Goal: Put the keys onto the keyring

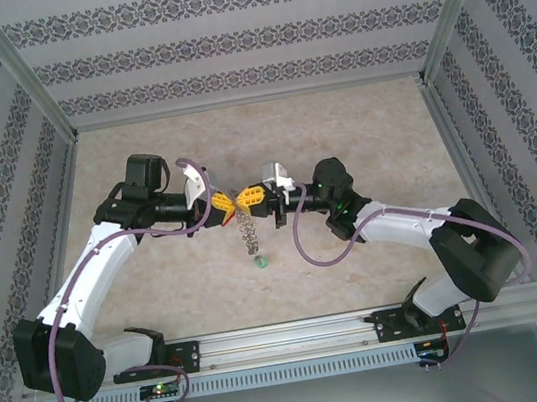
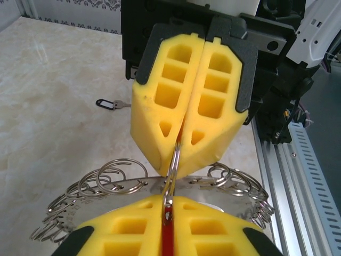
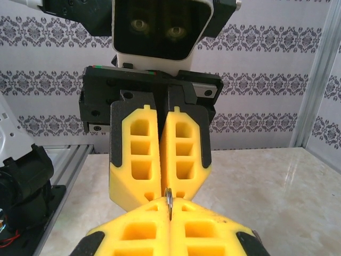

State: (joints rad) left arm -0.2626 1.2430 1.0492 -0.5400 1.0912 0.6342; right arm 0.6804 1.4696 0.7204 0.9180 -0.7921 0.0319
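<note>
Keyring pinched by closed right gripper, hanging below; left gripper, tip-to-tip opposite, clamps red key.

No text, label, brand, number or sign can be read in any of the views.
</note>
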